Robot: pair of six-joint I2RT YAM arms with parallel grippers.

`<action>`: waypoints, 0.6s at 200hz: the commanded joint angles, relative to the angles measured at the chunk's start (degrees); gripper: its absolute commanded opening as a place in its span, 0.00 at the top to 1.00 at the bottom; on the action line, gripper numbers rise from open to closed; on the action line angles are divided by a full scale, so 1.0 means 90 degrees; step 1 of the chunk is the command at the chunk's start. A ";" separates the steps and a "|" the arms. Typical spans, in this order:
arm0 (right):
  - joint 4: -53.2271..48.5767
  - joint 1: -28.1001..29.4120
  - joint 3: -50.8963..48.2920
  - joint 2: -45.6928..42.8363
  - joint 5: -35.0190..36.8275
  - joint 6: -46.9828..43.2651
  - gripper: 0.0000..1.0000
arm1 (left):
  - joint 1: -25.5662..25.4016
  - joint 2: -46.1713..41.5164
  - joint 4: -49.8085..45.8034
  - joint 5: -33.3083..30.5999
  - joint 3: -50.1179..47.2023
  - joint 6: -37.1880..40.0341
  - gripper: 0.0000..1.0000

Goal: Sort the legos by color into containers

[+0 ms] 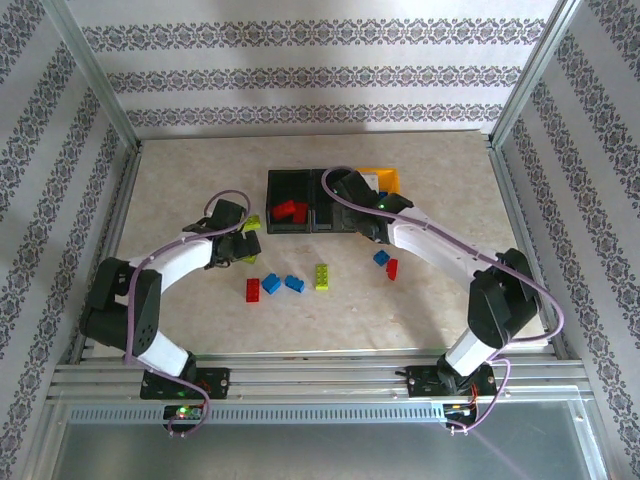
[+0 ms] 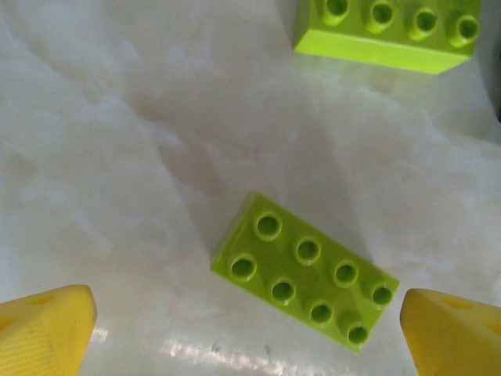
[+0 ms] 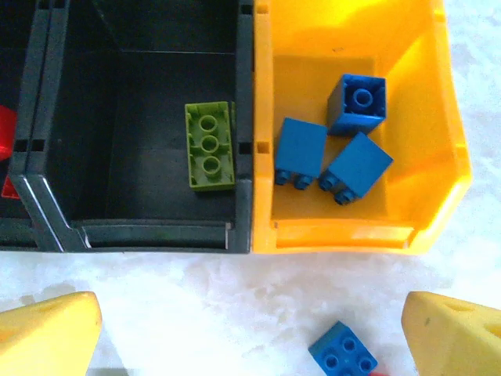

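Note:
My left gripper (image 2: 246,337) hangs open low over the table, its yellow fingers (image 2: 47,329) either side of a lime green lego (image 2: 305,270) lying studs up. A second lime lego (image 2: 387,31) lies just beyond it. My right gripper (image 3: 250,337) is open and empty above the containers. The middle black bin (image 3: 156,233) holds one lime lego (image 3: 210,146). The yellow-orange bin (image 3: 344,235) holds three blue legos (image 3: 301,149). The left black bin (image 1: 275,225) holds red legos (image 1: 292,211). A blue lego (image 3: 342,352) lies on the table before the yellow bin.
Loose on the table between the arms are a red lego (image 1: 253,289), two blue ones (image 1: 271,284), a lime one (image 1: 322,276), then a blue (image 1: 381,258) and a red (image 1: 392,268) under the right arm. Patterned walls and metal rails fence the table.

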 commanded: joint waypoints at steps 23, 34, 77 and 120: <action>0.0052 0.0056 -0.0380 -0.0444 0.0339 0.0310 0.02 | -0.0061 0.0490 0.0377 -0.0467 0.0329 -0.0190 0.00; 0.0047 0.0052 -0.0431 -0.0457 0.0334 0.0340 0.02 | -0.0054 0.0642 0.0361 -0.0476 0.0409 -0.0198 0.00; 0.0023 0.0051 -0.0524 -0.0476 0.0319 0.0422 0.02 | -0.0065 0.0795 0.0168 -0.0444 0.0453 -0.0141 0.00; -0.0024 0.0044 -0.0430 -0.0401 0.0316 0.0447 0.02 | -0.0056 0.0481 0.0025 -0.0364 0.0096 -0.0114 0.07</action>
